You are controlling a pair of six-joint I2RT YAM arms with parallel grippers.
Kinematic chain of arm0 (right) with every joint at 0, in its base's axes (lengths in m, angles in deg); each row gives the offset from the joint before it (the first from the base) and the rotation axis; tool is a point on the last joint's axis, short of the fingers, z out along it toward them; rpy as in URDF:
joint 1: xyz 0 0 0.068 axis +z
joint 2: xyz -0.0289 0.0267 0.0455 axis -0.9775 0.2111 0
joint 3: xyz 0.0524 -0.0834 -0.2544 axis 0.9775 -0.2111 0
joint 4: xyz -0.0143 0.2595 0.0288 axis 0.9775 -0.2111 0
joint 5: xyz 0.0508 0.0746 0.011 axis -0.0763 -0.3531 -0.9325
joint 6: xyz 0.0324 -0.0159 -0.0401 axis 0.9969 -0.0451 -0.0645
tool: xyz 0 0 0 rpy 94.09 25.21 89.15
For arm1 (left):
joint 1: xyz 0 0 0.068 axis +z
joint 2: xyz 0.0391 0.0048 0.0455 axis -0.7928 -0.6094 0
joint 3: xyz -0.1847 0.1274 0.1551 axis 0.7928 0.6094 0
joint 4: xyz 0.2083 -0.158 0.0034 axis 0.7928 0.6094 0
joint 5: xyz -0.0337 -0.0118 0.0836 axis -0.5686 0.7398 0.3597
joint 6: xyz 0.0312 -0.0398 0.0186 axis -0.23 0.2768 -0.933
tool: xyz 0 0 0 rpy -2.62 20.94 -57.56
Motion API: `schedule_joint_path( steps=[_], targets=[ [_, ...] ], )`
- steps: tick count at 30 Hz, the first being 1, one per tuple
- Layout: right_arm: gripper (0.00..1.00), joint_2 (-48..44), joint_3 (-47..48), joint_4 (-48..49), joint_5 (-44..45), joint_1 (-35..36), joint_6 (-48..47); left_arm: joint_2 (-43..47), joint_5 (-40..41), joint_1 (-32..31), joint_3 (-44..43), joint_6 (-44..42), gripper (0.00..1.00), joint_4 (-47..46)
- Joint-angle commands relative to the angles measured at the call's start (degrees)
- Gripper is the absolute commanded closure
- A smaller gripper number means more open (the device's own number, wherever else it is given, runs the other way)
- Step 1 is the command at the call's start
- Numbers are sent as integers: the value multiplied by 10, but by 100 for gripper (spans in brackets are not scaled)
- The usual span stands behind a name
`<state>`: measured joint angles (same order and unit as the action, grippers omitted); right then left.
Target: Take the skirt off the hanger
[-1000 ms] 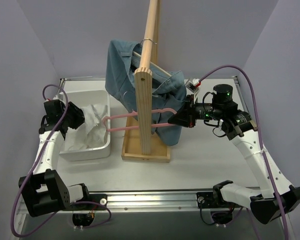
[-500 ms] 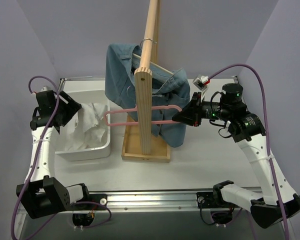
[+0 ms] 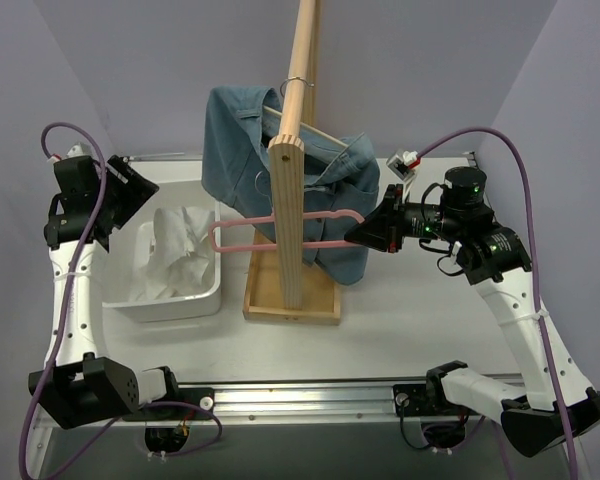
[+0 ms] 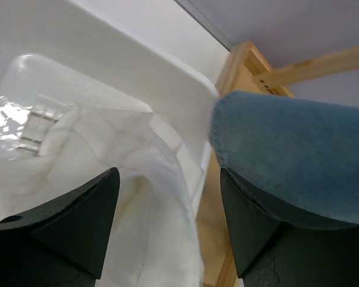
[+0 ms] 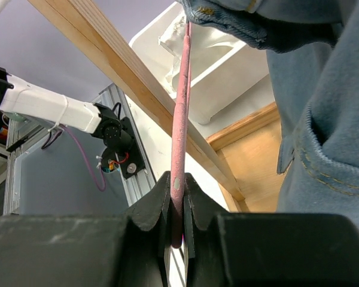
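right claw (image 3: 355, 236) pinches hanger (image 3: 325, 243); skirt (image 3: 175, 255) well apart

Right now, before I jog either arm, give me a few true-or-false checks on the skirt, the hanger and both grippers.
1. The skirt lies in the white bin. True.
2. The right gripper is shut on the hanger. True.
3. The left gripper holds the skirt. False: its jaws are open and hold nothing.
4. The skirt hangs on the hanger. False: the hanger is bare.
5. The denim garment lies in the white bin. False: it hangs on the wooden rack.
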<state>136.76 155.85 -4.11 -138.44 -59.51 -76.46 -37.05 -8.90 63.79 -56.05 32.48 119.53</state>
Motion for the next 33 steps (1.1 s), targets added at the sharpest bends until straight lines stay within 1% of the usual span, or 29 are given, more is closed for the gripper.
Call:
schedule_joint_path(
  steps=[1,2,3,4,5,6,7,8,9,11,13,15,18,21,23,24,25,26,27,28,30,31,32,33],
  targets=[
    [100,-4,-4,36,-17,-3,10,-2,-157,-28,-9,-35,24,-111],
    [100,-1,-6,36,-19,-4,10,7,-232,-39,-1,-38,24,-138],
    [100,1,-5,35,-19,-3,10,10,-246,-50,3,-47,23,-149],
    [100,2,-4,31,-19,-4,10,15,-261,-61,12,-53,23,-190],
    [100,3,-3,31,-18,-3,10,28,-302,-84,20,-58,22,-211],
    [100,2,-1,31,-17,-4,12,36,-313,-95,27,-69,22,-227],
    [100,2,2,31,-14,-4,15,43,-328,-105,45,-75,22,-268],
    [100,1,5,32,-13,-4,17,58,-348,-137,52,-83,22,-279],
    [100,0,7,32,-12,-5,25,65,-347,-146,57,-102,22,-280],
    [100,-4,10,38,-7,-4,35,83,-360,-155,78,-111,22,-297],
    [100,-6,10,42,2,-5,46,93,-368,-172,81,-130,22,-291],
    [100,-6,12,36,14,-6,47,106,-368,-184,88,-134,21,-289],
    [100,-8,6,20,15,-5,42,125,-368,-185,99,-129,21,-285],
    [100,-11,-11,0,10,-5,21,144,-365,-185,111,-106,21,-309],
    [100,-13,-21,-6,-2,-5,10,145,-381,-185,110,-90,21,-331],
    [100,-13,-25,-7,-17,-3,9,142,-391,-185,108,-66,22,-341],
    [100,-14,-30,-5,-24,-4,6,137,-404,-184,102,-55,24,-363],
    [100,-12,-31,-6,-27,-3,4,126,-434,-185,101,-40,29,-380],
    [100,-12,-30,-8,-32,-2,-3,120,-449,-185,100,-4,31,-409],
    [100,-9,-28,-10,-42,-1,-4,116,-464,-185,100,14,33,-452],
    [100,-6,-25,-8,-43,0,-5,100,-499,-185,100,64,34,-489],
    [100,-5,-22,-7,-53,1,-5,94,-512,-186,99,78,34,-524],
    [100,0,-16,-7,-56,1,-6,84,-532,-188,98,97,34,-535],
    [100,3,-12,-9,-59,3,-10,79,-538,-190,96,99,34,-539]
  ],
)
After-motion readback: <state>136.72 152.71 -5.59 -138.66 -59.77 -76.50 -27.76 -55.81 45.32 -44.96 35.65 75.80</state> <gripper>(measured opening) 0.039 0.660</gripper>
